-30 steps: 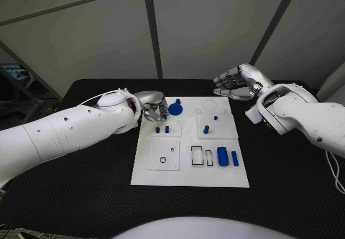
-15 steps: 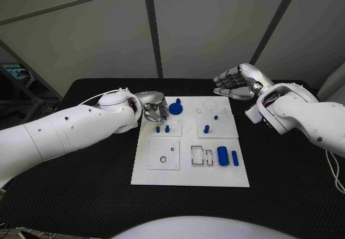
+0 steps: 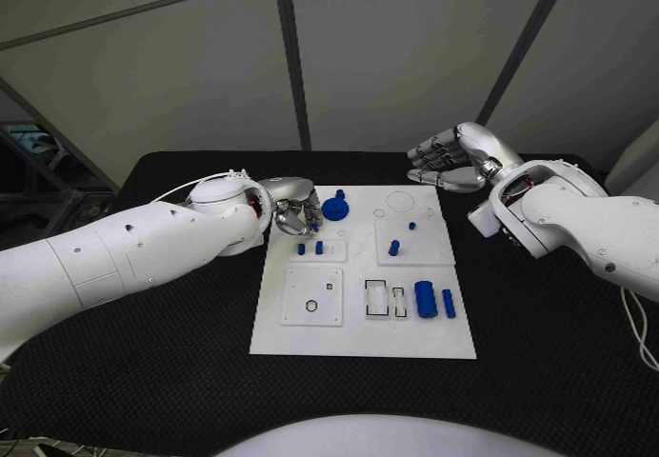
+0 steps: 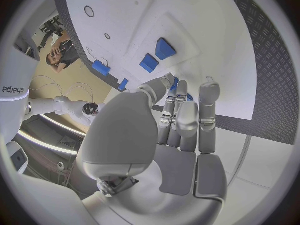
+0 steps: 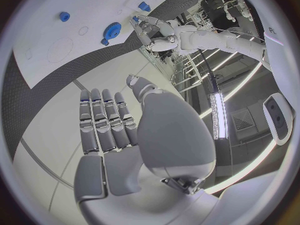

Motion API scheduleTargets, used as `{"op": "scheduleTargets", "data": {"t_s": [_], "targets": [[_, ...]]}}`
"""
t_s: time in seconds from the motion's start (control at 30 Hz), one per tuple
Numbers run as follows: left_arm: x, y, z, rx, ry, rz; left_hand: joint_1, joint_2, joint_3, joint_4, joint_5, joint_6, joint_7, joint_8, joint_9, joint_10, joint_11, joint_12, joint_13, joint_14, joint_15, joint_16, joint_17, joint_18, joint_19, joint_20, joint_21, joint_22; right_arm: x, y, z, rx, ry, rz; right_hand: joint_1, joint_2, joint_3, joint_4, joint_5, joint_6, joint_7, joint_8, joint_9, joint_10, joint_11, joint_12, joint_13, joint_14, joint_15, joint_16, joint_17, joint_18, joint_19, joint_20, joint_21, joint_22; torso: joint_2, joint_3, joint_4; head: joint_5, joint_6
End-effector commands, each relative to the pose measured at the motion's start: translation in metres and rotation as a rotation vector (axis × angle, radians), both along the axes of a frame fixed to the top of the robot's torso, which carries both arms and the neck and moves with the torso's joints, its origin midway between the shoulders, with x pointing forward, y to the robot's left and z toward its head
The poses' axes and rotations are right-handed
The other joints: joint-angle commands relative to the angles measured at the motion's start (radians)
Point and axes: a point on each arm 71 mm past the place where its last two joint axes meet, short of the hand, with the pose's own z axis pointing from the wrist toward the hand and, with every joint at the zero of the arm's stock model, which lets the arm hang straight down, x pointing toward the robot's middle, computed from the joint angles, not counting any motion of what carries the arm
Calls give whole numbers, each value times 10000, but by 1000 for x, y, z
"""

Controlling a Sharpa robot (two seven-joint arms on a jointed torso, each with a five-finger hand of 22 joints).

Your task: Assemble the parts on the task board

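- The black table (image 3: 165,381) carries everything; its surface shows a fine woven or studded texture in the head view, and a raised diamond pattern in the left wrist view (image 4: 269,60)
- The task board (image 3: 360,333), a white rectangular plate, lies flat and directly on the table; it sits about midway between the table's left and right edges; its long sides run from the near edge towards the far edge
- Bare black table shows on all four sides of the task board; the strip is widest towards the near edge and narrow at the far edge
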Motion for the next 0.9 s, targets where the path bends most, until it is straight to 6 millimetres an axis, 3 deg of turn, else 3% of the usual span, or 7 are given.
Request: {"op": "scheduleTargets", "data": {"t_s": [0.03,0.47,0.9], "targets": [[0,0,-1,84,149,39,-84,14,28,-24,-67,52,-29,-56,12,77,2,-35,8,-13,21,-20,-8,-429,-12,38,2,8,-1,1,2,1,-83,98,0,67,-21,-44,59,11,44,-18,5,-11,-34,-8,-4,-2,-11,-17,-8,106,52,16,-68,-6,8,1,-6,-7,-17],[1,-1,-2,117,198,47,-176,-21,-9,-17,-78,-18,-15,-123,-3,28,19,-122,-2,-61,39,-45,-87,-417,-65,51,-52,-7,-1,1,1,-17,-55,93,0,67,-21,-44,59,11,44,-18,5,-11,-34,-8,-4,-2,-11,-17,-8,106,52,16,-68,-6,4,3,1,-26,-23],[2,1,-1,74,80,177,-469,-258,-81,-6,-64,-835,121,-647,-38,-667,248,-732,-73,-309,222,-222,-613,-345,-367,197,-468,-218,0,0,1,-52,-15,79,1,70,-24,-52,56,14,44,-19,5,-9,-33,-9,-4,-2,-10,-19,-9,105,58,16,-78,-6,0,0,-5,-54,-32]]}}
